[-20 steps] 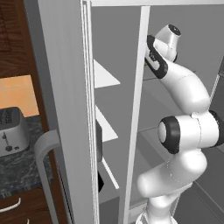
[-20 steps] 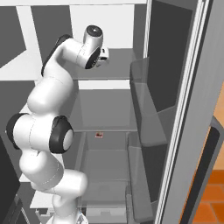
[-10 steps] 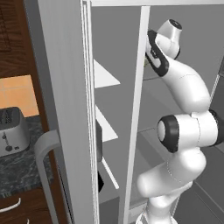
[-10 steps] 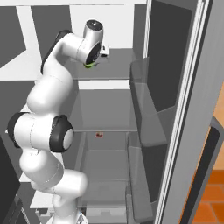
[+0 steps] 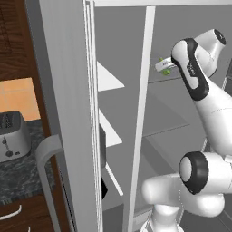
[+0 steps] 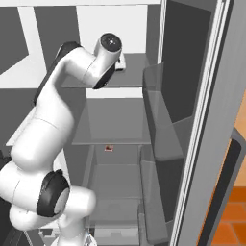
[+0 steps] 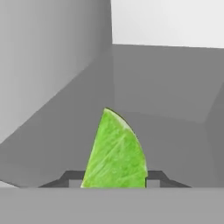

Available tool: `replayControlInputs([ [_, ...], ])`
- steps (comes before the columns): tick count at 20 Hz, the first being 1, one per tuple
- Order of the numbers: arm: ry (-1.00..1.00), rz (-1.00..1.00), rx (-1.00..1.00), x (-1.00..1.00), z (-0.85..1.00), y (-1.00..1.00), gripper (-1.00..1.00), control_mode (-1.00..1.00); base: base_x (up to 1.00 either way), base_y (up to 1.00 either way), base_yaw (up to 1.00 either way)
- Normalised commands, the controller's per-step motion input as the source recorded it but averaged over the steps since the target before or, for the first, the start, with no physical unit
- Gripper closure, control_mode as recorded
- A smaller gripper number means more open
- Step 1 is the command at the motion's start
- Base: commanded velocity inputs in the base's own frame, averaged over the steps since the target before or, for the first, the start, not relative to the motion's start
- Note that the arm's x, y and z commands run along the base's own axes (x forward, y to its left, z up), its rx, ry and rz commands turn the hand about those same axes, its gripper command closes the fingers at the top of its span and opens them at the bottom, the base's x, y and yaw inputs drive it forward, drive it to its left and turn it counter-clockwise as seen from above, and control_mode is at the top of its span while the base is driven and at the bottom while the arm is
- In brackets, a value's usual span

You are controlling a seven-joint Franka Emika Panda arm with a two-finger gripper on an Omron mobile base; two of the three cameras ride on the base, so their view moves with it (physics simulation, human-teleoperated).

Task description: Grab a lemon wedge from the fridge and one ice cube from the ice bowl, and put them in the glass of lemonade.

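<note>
Holding one lemon wedge (image 7: 115, 151), the gripper (image 5: 165, 66) is up high inside the open fridge (image 5: 68, 90). In the hand view the green wedge sits right between the two dark finger tips (image 7: 65, 178), one on each side, and they press against it. In the left base view a bit of green peeks out at the front of the hand, just above a grey shelf (image 5: 172, 93).

Below the gripper there are more grey shelves and a clear drawer (image 6: 115, 180). On the shelf well below the hand lies one tiny red and white thing (image 6: 109, 148); it is too small to tell what it is or to read anything on it.

Far off to the hand's left, past the fridge door with its long handle (image 5: 47, 156), one silver toaster (image 5: 13, 136) stands on a dark speckled counter (image 5: 25, 179). The toaster has two slots on top.

No words or labels can be read anywhere.
</note>
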Motion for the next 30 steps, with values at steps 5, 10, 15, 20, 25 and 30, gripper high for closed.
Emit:
replayControlInputs([
  [5, 0.02, 0.1, -0.14, -1.0, 0.01, 0.0, 1.0, -1.0, 0.0, 0.0, 0.0],
  [10, 0.07, 0.03, -0.17, -1.0, 0.0, 0.04, 1.0, -1.0, 0.0, 0.0, 0.0],
  [15, 0.02, -0.02, -0.1, -1.0, -0.17, 0.18, 1.0, -1.0, 0.0, 0.0, 0.0],
  [20, 0.1, -0.29, -0.01, -0.9, 0.0, 0.32, 1.0, -1.0, 0.0, 0.0, 0.0],
  [25, 0.12, -0.34, 0.0, -1.0, 0.0, 0.01, 1.0, -1.0, 0.0, 0.0, 0.0],
  [30, 0.02, -0.04, 0.03, -0.99, -0.16, -0.01, 1.0, -1.0, 0.0, 0.0, 0.0],
])
